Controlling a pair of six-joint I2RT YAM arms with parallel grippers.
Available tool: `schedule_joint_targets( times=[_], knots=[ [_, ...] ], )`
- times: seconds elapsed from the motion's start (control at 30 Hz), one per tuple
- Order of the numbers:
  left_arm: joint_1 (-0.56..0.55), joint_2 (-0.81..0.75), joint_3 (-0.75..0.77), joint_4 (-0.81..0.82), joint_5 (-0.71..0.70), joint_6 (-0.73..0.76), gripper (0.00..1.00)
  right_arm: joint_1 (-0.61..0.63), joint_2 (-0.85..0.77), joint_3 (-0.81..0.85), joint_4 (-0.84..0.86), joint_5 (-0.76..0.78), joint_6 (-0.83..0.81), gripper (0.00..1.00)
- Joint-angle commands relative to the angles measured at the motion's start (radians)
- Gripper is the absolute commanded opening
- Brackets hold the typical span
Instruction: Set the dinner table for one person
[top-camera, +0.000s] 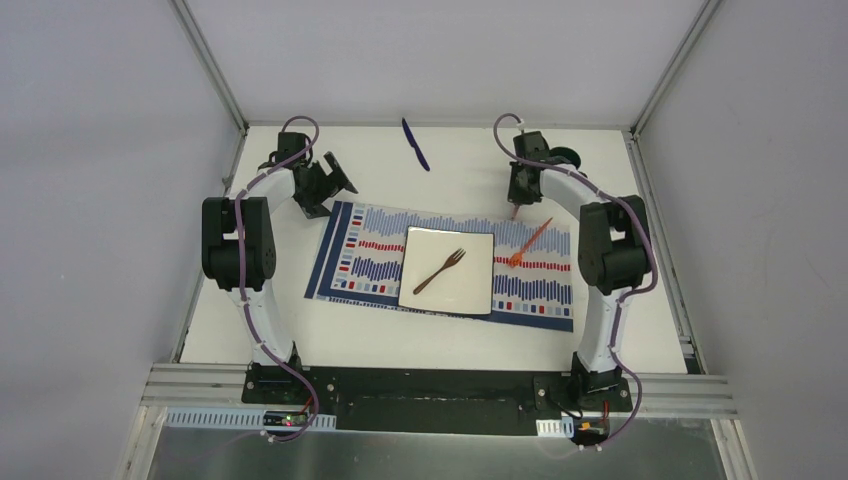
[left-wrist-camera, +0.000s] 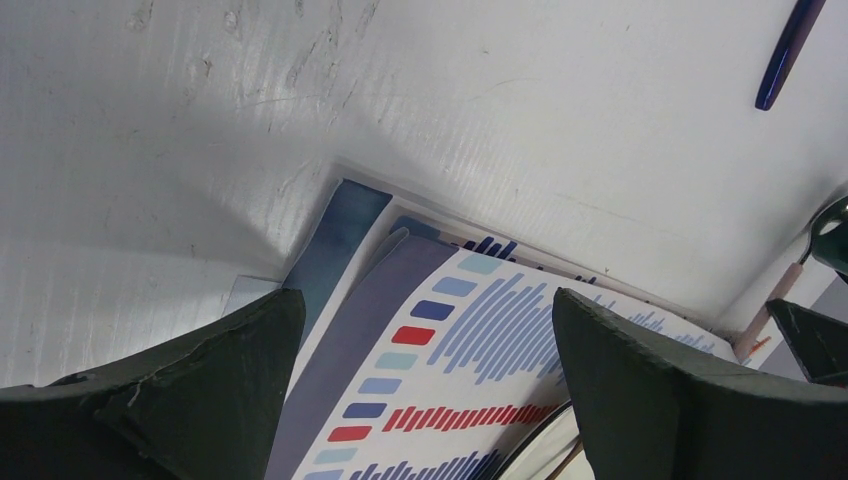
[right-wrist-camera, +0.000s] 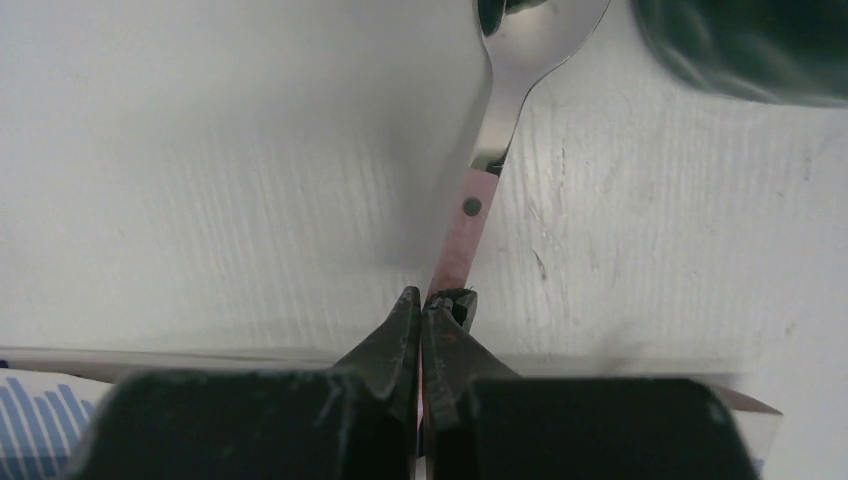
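The white dinner table (top-camera: 440, 340) carries a blue-, red- and white-striped placemat (top-camera: 360, 262). A square white plate (top-camera: 474, 290) lies on the mat with a brown fork (top-camera: 441, 271) on it. An orange fork (top-camera: 530, 243) lies on the mat right of the plate. My right gripper (top-camera: 516, 203) is at the mat's far edge, shut (right-wrist-camera: 437, 300) on the pink handle of a metal spoon (right-wrist-camera: 468, 215), whose bowl points away over the table. My left gripper (top-camera: 325, 188) is open and empty (left-wrist-camera: 420, 310) above the mat's far left corner (left-wrist-camera: 470, 330).
A dark blue utensil (top-camera: 416, 144) lies at the far middle of the table and shows in the left wrist view (left-wrist-camera: 790, 50). A dark round object (top-camera: 567, 157) sits behind the right gripper, blurred in the right wrist view (right-wrist-camera: 740, 50). Aluminium frame edges bound the table.
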Motion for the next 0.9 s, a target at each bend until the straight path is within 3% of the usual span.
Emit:
schedule_joint_targets(
  times=[0.0, 0.33, 0.67, 0.77, 0.87],
  knots=[
    [-0.033, -0.041, 0.016, 0.024, -0.004, -0.012, 0.99, 0.006, -0.160, -0.021, 0.005, 0.032, -0.008, 0.00],
    [-0.056, -0.046, 0.016, 0.023, -0.011, -0.016, 0.99, 0.005, -0.098, 0.012, 0.013, 0.026, -0.011, 0.00],
    [-0.059, -0.052, 0.020, 0.008, -0.018, -0.009, 0.99, 0.011, -0.167, -0.070, 0.018, 0.035, -0.007, 0.00],
    [-0.059, -0.051, 0.015, 0.008, -0.018, -0.008, 0.99, 0.012, -0.147, -0.047, -0.011, 0.028, -0.001, 0.18],
    [-0.059, -0.050, 0.011, 0.011, -0.019, -0.005, 0.99, 0.011, -0.142, -0.068, 0.017, 0.034, 0.007, 0.24]
  ],
)
